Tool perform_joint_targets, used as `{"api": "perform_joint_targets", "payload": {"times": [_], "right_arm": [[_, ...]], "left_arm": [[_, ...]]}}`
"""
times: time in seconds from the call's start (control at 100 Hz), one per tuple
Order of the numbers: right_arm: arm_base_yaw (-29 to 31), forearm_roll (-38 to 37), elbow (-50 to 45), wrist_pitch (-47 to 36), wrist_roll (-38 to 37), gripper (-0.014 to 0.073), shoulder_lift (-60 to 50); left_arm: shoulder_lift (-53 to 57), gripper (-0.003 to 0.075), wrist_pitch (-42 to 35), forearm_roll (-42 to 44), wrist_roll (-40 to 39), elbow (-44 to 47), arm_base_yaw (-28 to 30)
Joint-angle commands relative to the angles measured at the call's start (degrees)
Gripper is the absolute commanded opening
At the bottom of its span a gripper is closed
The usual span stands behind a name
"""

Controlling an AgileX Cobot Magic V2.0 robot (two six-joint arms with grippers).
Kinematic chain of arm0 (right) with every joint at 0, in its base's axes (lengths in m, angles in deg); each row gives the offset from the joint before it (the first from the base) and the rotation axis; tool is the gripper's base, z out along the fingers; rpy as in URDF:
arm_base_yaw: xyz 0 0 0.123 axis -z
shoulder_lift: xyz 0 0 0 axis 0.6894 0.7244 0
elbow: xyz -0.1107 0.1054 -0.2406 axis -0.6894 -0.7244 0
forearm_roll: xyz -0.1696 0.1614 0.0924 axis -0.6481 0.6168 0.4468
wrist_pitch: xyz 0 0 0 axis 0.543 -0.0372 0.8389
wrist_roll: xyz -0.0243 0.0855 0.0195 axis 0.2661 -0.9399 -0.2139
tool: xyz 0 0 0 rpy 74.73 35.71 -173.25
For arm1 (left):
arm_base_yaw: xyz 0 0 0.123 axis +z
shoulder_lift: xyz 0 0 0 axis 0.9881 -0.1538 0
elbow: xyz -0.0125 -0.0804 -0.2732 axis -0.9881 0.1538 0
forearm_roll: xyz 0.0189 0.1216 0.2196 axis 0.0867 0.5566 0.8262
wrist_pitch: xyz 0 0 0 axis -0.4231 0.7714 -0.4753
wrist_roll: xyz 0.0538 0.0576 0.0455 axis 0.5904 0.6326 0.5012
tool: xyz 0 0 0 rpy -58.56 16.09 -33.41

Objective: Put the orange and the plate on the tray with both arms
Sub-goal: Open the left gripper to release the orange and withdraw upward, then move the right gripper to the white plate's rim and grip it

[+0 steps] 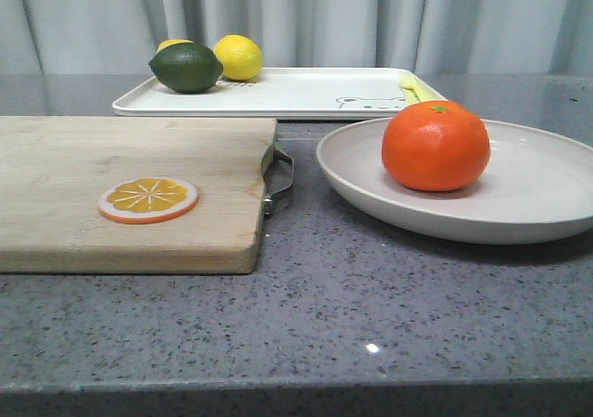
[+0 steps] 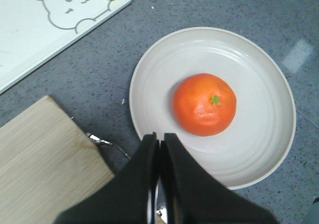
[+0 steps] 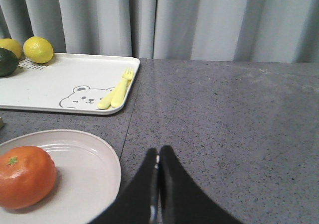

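the orange [image 1: 435,146] sits on the plate [image 1: 537,195], a little toward the plate's 9 o'clock side in the front view, and the plate rests on the grey surface [image 1: 371,306], not yet on the tray [image 1: 296,93]. the tray lies at 10 to 11 o'clock, just behind the plate's far rim, and already carries a lime [image 1: 186,67] and two lemons [image 1: 238,56] at its left end and a small yellow fork [image 3: 118,89] near its right corner. a board [image 1: 120,190] with an orange slice [image 1: 148,199] lies at 9 o'clock of the plate, apart from it.

nothing has been gripped, so the step in hand looks like the first approach. done well, one arm would take the fruit from above, jaws spread wider than the orange and centred on the stem mark, since its glossy round skin could slip from an off-centre pinch. the other arm would pinch the raised rim on its own side and lift the plate level. the bare middle of the tray, clear of the fork and citrus, seems the safest landing spot for such a wide plate.

the left gripper [image 2: 159,138] hangs over the near rim of the plate, jaws pressed together, holding and touching nothing. the right gripper [image 3: 158,152] hovers over bare surface beside the plate, jaws likewise closed and empty. both must open before any grasp.
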Motion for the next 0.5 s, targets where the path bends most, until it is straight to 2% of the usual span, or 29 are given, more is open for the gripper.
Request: {"api": "perform_joint_targets", "payload": {"times": [0.0, 0.17, 0.49], "right_arm": [[0.0, -0.5, 2.0, -4.7, 0.0, -0.0064, 1.0], [0.0, -0.5, 3.0, -3.4, 0.0, -0.0064, 2.6], [-0.2, -0.5, 10.4, 1.6, 0.0, -0.0064, 12.3]], "left_arm": [[6.8, -0.0019, -6.1, -0.7, -0.2, 3.4, 1.4], [15.8, -0.0019, -13.0, -0.7, -0.2, 14.5, 3.7], [36.7, -0.0019, -21.9, -0.7, -0.2, 37.7, 7.8]]}}
